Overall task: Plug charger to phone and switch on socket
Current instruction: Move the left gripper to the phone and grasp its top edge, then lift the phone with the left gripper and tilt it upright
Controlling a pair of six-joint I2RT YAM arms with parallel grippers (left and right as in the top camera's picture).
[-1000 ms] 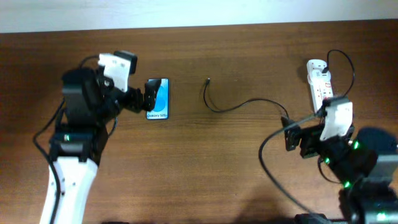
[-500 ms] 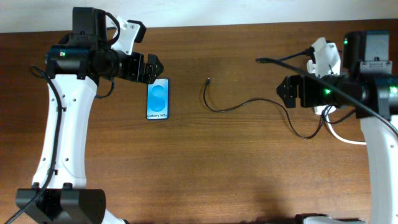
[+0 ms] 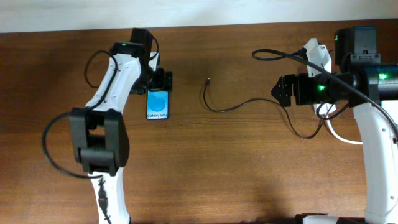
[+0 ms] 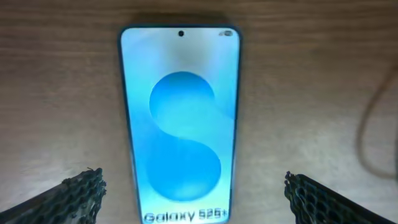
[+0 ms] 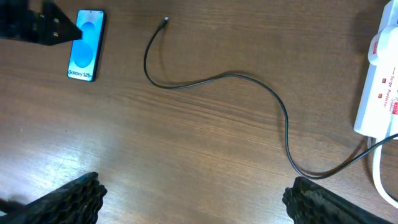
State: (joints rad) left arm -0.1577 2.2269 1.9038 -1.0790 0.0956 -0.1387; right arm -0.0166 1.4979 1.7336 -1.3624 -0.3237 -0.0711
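The phone (image 3: 158, 106) lies flat on the wooden table with its blue screen up; it also shows in the left wrist view (image 4: 180, 124) and the right wrist view (image 5: 86, 45). My left gripper (image 3: 159, 82) is open and hovers over the phone's far end, its fingers (image 4: 193, 196) wide on either side. The charger cable (image 3: 239, 104) runs from its tip (image 3: 208, 79) toward the right; it shows in the right wrist view (image 5: 236, 78). The socket (image 5: 380, 87) is mostly hidden under my right arm in the overhead view. My right gripper (image 3: 281, 92) is open and empty, high above the table (image 5: 196, 193).
The thick white cord (image 3: 343, 137) curves out below the right arm. The table's far edge (image 3: 205, 28) meets a white wall. The left arm's base column (image 3: 99, 143) stands in front of the phone, at the left.
My left gripper has swung right and now sits over the phone's far end. My right arm has held nearly still since half a second ago, after rising from the front right.
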